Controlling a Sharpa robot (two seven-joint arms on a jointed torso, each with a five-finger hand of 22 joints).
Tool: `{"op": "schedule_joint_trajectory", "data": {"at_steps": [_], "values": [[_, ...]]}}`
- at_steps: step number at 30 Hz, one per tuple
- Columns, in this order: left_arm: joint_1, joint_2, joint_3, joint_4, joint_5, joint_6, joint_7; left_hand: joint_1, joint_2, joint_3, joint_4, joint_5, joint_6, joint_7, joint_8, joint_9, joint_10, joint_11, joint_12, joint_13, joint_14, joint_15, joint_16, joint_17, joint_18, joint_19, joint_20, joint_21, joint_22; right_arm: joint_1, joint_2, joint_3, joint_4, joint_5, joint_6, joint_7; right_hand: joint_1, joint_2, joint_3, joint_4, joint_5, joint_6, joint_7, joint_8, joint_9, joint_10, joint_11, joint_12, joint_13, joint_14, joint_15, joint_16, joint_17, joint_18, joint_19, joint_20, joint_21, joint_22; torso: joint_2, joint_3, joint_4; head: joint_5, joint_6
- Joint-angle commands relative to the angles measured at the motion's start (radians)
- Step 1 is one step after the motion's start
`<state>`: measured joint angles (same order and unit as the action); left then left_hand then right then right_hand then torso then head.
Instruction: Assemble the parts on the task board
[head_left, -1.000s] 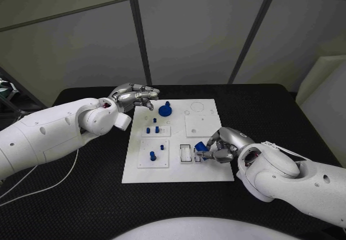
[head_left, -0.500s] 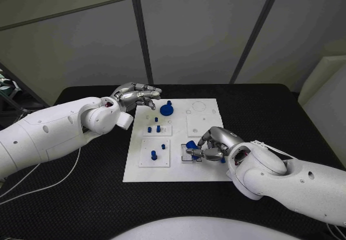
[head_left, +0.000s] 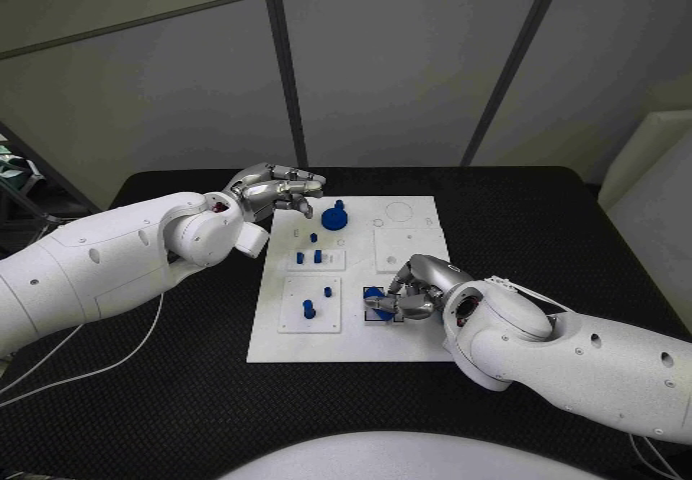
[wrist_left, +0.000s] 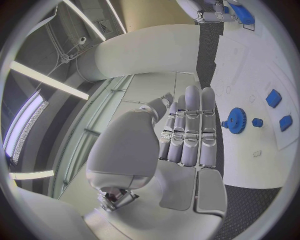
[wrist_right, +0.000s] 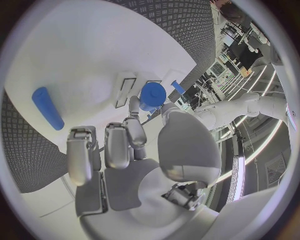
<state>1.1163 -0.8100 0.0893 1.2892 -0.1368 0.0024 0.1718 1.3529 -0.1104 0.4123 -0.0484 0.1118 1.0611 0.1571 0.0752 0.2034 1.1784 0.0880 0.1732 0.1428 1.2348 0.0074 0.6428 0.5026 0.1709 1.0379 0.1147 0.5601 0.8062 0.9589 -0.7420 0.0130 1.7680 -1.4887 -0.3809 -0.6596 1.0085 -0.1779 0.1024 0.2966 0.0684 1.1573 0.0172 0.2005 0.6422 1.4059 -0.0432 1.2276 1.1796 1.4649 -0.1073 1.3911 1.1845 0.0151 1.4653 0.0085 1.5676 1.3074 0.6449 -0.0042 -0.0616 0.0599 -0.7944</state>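
Observation:
The white task board (head_left: 418, 225) lies in the middle of the black table. My right hand (head_left: 415, 288) pinches a small blue round part (head_left: 378, 301) between thumb and finger, low over the framed slot at the board's near middle. The right wrist view shows the same blue part (wrist_right: 152, 95) at my fingertips (wrist_right: 134, 108), beside the slot (wrist_right: 125, 90). My left hand (head_left: 274, 190) hovers at the board's far left corner beside the blue gear (head_left: 335, 217) and holds nothing. In the left wrist view its fingers (wrist_left: 190, 125) lie straight and side by side near the gear (wrist_left: 236, 119).
Blue pegs stand in two square insets on the board's left half, one inset farther (head_left: 307, 257) and one nearer (head_left: 307, 311). A blue cylinder (wrist_right: 48, 107) lies flat near the board's edge. A white cable (head_left: 101, 365) runs over the table under the left arm.
My right hand has carried the blue part a little leftward over the framed slot. The left hand has hardly moved.

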Motion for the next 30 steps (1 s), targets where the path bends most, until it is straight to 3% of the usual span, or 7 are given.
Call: {"op": "schedule_joint_trajectory", "data": {"at_steps": [1,4,7,9,18,24,30], "values": [[0.002,0.002,0.001,0.001,0.005,0.010,0.004,-0.001,0.008,-0.004,-0.005,0.001,-0.007,0.000,-0.003,0.001,-0.008,0.001,-0.001,0.001,0.002,0.005,-0.003,-0.001,0.010,0.005,0.003,-0.005,-0.001,0.002,0.009,0.001,-0.010,-0.007,0.016,-0.023,-0.034,-0.017,-0.020,0.001,-0.019,0.002,0.002,0.000,0.013,-0.004,-0.007,-0.010,-0.006,0.035,-0.006,-0.007,-0.007,-0.015,0.105,-0.009,0.003,0.263,-0.001,0.0005,-0.0011,0.000,0.000],[0.002,0.002,0.001,0.001,0.005,0.010,0.004,-0.001,0.008,-0.004,-0.005,0.001,-0.007,0.000,-0.003,0.001,-0.008,0.001,-0.001,0.001,0.002,0.005,-0.003,-0.001,0.010,0.005,0.003,-0.005,-0.001,0.002,0.014,0.001,-0.017,-0.015,0.010,-0.032,-0.082,-0.040,-0.064,0.003,-0.019,-0.002,0.001,-0.002,0.023,-0.008,-0.008,-0.019,-0.013,0.032,-0.007,-0.012,-0.014,-0.014,0.104,-0.011,0.001,0.261,-0.001,0.0003,-0.0007,0.000,0.001],[0.002,0.002,0.001,0.001,0.005,0.010,0.004,-0.001,0.008,-0.004,-0.005,0.001,-0.007,0.000,-0.003,0.001,-0.008,0.001,-0.001,0.001,0.002,0.005,-0.003,-0.001,0.010,0.005,0.003,-0.005,-0.001,0.002,0.016,0.001,-0.017,-0.021,0.005,-0.032,-0.101,-0.030,-0.205,0.002,-0.020,-0.005,0.001,-0.004,0.039,-0.010,-0.008,-0.023,-0.014,0.032,-0.008,-0.014,-0.016,-0.013,0.102,-0.012,-0.002,0.258,-0.001,0.0011,-0.0003,0.000,0.001],[0.002,0.002,0.001,0.000,0.005,0.010,0.004,-0.001,0.008,-0.004,-0.005,0.001,-0.007,0.000,-0.003,0.001,-0.008,0.001,-0.001,0.001,0.002,0.005,-0.003,-0.001,0.010,0.005,0.003,-0.005,-0.001,0.002,0.016,0.001,-0.014,-0.025,0.002,-0.031,-0.105,-0.031,-0.243,0.002,-0.020,-0.005,0.001,-0.005,0.045,-0.010,-0.008,-0.025,-0.015,0.032,-0.008,-0.015,-0.016,-0.014,0.103,-0.013,-0.002,0.258,-0.001,0.0014,-0.0006,0.000,0.001],[0.002,0.001,0.001,0.001,0.005,0.010,0.004,-0.001,0.008,-0.004,-0.005,0.001,-0.007,0.000,-0.003,0.001,-0.008,0.001,-0.001,0.001,0.002,0.005,-0.003,-0.001,0.010,0.005,0.003,-0.005,-0.001,0.002,-0.005,0.001,0.022,-0.055,-0.005,-0.026,-0.110,-0.028,-0.268,0.003,-0.019,-0.002,0.000,-0.005,0.057,-0.007,-0.009,-0.022,-0.009,0.034,-0.009,-0.011,-0.007,-0.015,0.105,-0.013,0.003,0.263,-0.001,0.0020,-0.0018,0.000,0.005],[0.001,0.000,0.001,0.001,0.005,0.011,0.003,-0.001,0.008,-0.004,-0.005,0.001,-0.007,0.000,-0.003,0.001,-0.008,0.001,-0.001,0.001,0.002,0.005,-0.003,-0.001,0.010,0.005,0.003,-0.005,-0.001,0.002,-0.027,0.001,0.046,-0.069,0.007,-0.024,0.027,0.030,-0.214,-0.003,-0.013,0.003,-0.001,-0.011,0.083,-0.002,-0.008,-0.020,-0.002,0.037,-0.007,-0.007,0.002,-0.015,0.105,-0.010,0.003,0.263,-0.001,0.0017,-0.0016,0.000,0.004],[0.001,0.000,0.001,0.001,0.005,0.011,0.003,-0.001,0.008,-0.004,-0.005,0.001,-0.007,0.000,-0.003,0.001,-0.008,0.001,-0.001,0.001,0.002,0.005,-0.003,-0.001,0.010,0.005,0.003,-0.005,-0.001,0.002,-0.038,0.001,0.051,-0.082,0.014,-0.033,0.148,0.089,-0.179,-0.041,-0.015,0.011,-0.003,-0.015,0.103,0.002,-0.011,-0.017,0.005,0.039,-0.008,-0.001,0.014,-0.015,0.105,-0.011,0.003,0.263,-0.001,0.0012,-0.0016,-0.001,0.005]]}}
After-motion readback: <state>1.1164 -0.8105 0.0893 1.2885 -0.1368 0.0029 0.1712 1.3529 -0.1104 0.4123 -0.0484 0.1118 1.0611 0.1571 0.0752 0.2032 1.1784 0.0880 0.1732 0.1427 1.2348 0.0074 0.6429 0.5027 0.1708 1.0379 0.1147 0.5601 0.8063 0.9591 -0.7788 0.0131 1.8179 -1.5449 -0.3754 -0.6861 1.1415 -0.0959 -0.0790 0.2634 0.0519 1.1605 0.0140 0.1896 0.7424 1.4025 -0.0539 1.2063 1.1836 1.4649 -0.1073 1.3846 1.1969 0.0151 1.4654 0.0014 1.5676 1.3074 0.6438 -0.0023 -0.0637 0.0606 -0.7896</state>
